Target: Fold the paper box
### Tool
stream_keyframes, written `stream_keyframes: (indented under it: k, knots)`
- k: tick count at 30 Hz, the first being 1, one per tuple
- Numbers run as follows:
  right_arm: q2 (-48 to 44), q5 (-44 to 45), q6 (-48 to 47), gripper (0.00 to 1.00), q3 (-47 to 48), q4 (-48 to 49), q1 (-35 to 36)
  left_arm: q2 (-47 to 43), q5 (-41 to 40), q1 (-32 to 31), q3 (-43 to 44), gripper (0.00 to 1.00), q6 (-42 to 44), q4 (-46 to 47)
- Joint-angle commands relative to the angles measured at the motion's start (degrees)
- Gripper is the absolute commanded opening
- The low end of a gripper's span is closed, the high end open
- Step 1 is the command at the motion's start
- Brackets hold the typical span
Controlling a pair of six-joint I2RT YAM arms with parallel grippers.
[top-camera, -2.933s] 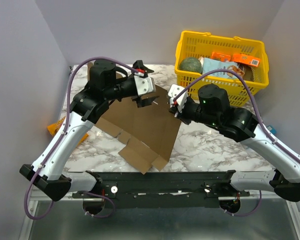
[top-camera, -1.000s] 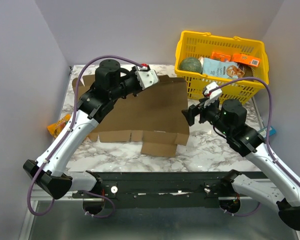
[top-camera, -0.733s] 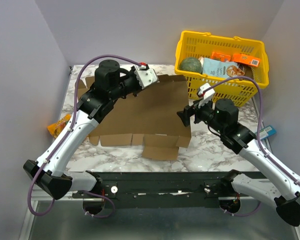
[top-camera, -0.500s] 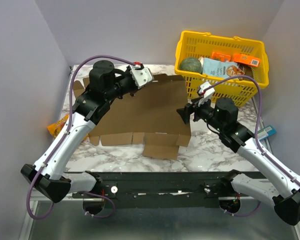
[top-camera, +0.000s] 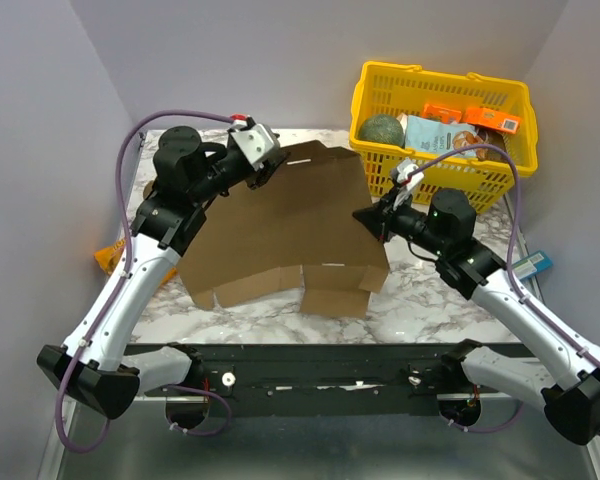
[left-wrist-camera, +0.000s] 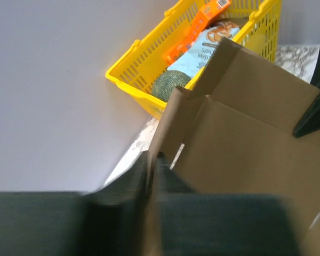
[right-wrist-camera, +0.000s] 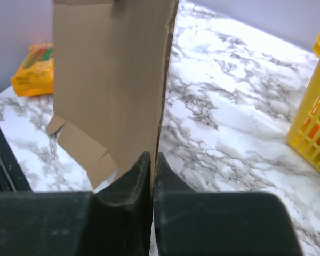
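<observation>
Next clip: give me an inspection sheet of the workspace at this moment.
Surface: marble table, white with grey veins.
Job's things: paper box, an unfolded brown sheet, flaps toward the near edge.
Clutter: yellow basket with packets, far right; orange packet at the left edge; blue item at the right edge.
Grippers: left gripper, jaws pinching the sheet's far corner; right gripper, jaws shut on its right edge.
Cables: a purple cable loops over each arm.
Surroundings: plain grey walls.
</observation>
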Motion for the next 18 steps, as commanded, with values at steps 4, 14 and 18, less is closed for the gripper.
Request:
stream_keyframes:
  k: [4,14,18]
  knots:
    - [1.6,0.8,0.8,0.02,18.2,-17.4,-1.8,-7.5,-2.8,4.5,-4.7,0.99,-10.2,11.0]
    - [9.8,-5.8,0.5,0.00,45.8,-44.8,-9.1,-16.3,-10.0,9.7,-7.2,0.99,-21.3,14.6]
    - [9.5,-10.9,2.5,0.01,49.8,-52.0,-10.6,-17.5,-12.1,10.1,-3.2,0.99,-24.9,9.8]
